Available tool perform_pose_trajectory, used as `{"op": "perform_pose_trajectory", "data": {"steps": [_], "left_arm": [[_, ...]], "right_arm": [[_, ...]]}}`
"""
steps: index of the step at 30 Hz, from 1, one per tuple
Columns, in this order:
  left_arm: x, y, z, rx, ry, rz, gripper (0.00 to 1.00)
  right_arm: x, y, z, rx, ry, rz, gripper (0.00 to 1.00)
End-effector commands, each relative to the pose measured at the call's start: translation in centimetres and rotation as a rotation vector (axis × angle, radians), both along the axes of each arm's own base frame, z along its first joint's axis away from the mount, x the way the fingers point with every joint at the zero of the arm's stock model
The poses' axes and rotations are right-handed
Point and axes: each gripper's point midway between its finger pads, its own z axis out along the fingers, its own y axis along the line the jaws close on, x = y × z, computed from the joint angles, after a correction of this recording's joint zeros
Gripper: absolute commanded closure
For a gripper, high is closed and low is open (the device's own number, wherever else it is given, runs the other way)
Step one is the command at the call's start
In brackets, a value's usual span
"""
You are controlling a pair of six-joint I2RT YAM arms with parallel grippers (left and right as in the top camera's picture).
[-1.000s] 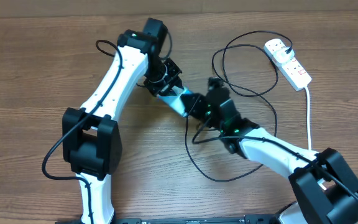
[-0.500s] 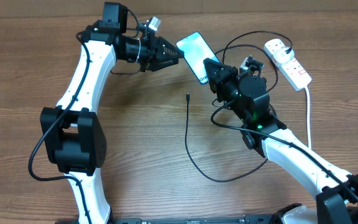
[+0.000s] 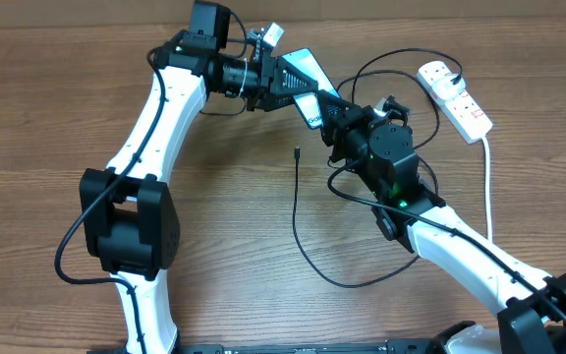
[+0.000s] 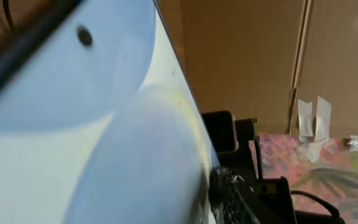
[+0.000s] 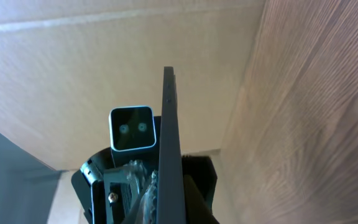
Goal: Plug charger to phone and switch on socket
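Not much to read here tbh: the phone (image 3: 310, 98) has a tiny line of white lettering at its lower short edge in the overhead view, but it's way too small to make out more than "Gal". The white socket (image 3: 457, 98), off to the right of the phone, just shows a couple of red marks with no legible characters. The stretch of phone screen in the left wrist view is plain blue-white with one dark dot.

You're working on a brown wood-grain table (image 3: 67, 118). Lying on it, you have the thin black charger cable (image 3: 296, 197) looping mid-table, and a white power strip (image 3: 455, 96) far right with its white cord (image 3: 487, 187).
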Motion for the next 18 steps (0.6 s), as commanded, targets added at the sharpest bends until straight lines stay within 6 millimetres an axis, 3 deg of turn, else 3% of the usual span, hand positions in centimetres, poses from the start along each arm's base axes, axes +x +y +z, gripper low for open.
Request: {"op": "perform_pose_trajectory", "data": {"steps": [1, 8, 18], "left_arm": [[1.0, -0.3, 0.5, 0.013, 0.020, 0.046, 0.66], [3.2, 0.1, -0.2, 0.075, 0.048, 0.169, 0.78], [6.1, -0.5, 2.8, -0.018, 0.018, 0.259, 0.79]], "right_arm": [[-0.9, 1.9, 1.2, 0.035, -0.010, 0.044, 0.96], [-1.5, 3.0, 1.1, 0.033, -0.008, 0.065, 0.96], [-2.5, 4.6, 0.8, 0.028, -0.002, 0.105, 0.96]]}}
